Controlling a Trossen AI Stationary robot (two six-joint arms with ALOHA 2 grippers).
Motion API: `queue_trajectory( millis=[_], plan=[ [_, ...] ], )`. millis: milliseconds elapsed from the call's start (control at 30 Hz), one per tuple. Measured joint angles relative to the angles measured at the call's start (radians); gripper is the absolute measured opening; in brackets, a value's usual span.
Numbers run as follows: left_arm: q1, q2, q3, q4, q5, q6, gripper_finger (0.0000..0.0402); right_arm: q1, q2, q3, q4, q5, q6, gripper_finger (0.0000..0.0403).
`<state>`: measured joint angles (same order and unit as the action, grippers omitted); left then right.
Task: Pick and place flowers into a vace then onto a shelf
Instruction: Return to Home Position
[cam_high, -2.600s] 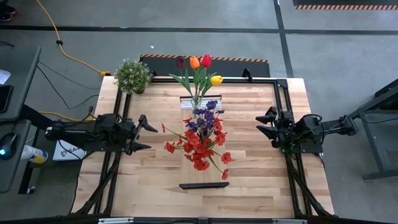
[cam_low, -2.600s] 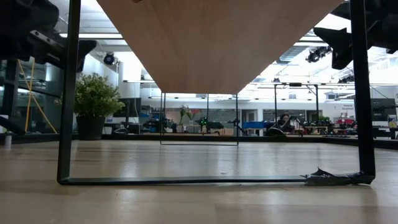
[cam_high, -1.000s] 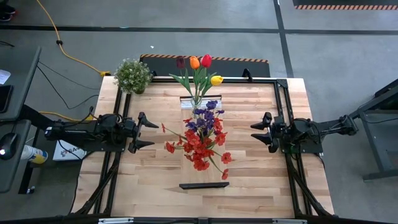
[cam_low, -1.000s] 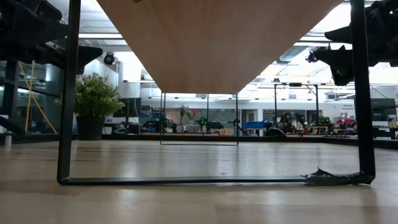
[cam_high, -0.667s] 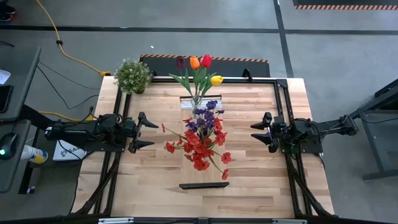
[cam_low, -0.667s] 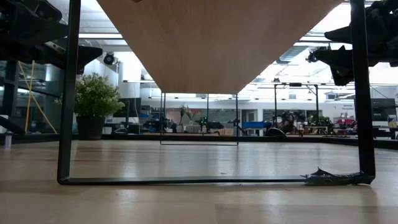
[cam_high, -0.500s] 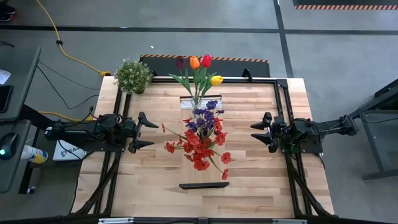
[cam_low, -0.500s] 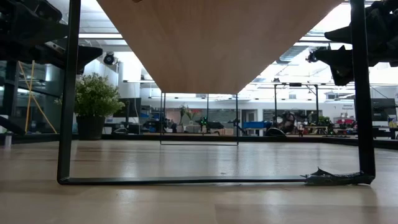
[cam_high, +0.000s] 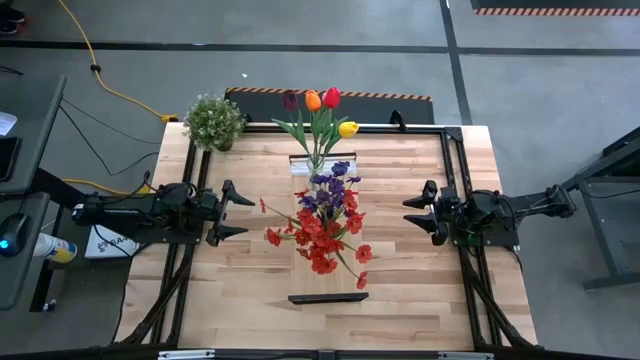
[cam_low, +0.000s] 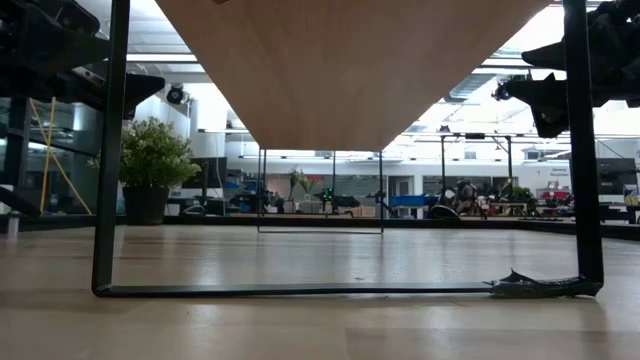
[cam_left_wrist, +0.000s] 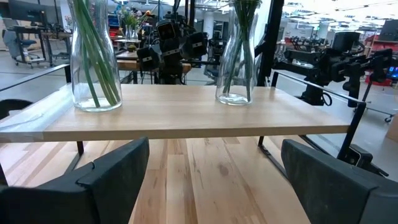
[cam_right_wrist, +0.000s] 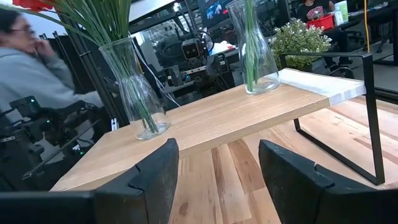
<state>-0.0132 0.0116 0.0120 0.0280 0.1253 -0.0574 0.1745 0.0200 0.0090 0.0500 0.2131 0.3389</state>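
The shelf runs down the middle of the tabletop, from its far edge toward the near edge. On it stand two glass vases: the far vase with tulips, the middle vase with red and purple sprays. The left gripper hovers at the tabletop's left edge, the right gripper at its right edge, both facing the shelf with fingers spread and empty. A plant sits at the far-left corner.

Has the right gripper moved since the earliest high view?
Yes. Against the black frame rail, the right gripper has shifted slightly inward, toward the flowers at the table's middle.
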Motion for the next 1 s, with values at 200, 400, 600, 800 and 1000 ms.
queue_trajectory(
  millis=[200, 400, 600, 800, 1000],
  plan=[
    [0.0, 0.0, 0.0, 0.0, 0.0, 0.0, 0.0397, 0.0, 0.0, 0.0, 0.0, 0.0, 0.0, 0.0217],
    [0.0, 0.0, 0.0, 0.0, 0.0, 0.0, 0.0397, 0.0, 0.0, 0.0, 0.0, 0.0, 0.0, 0.0213],
    [0.0, 0.0, 0.0, 0.0, 0.0, 0.0, 0.0397, 0.0, 0.0, 0.0, 0.0, 0.0, 0.0, 0.0213],
    [0.0, 0.0, 0.0, 0.0, 0.0, 0.0, 0.0397, 0.0, 0.0, 0.0, 0.0, 0.0, 0.001, 0.0217],
    [0.0, 0.0, 0.0, 0.0, 0.0, 0.0, 0.0397, 0.0, 0.0, 0.0, 0.0, 0.0, 0.0, 0.0212]
  ],
)
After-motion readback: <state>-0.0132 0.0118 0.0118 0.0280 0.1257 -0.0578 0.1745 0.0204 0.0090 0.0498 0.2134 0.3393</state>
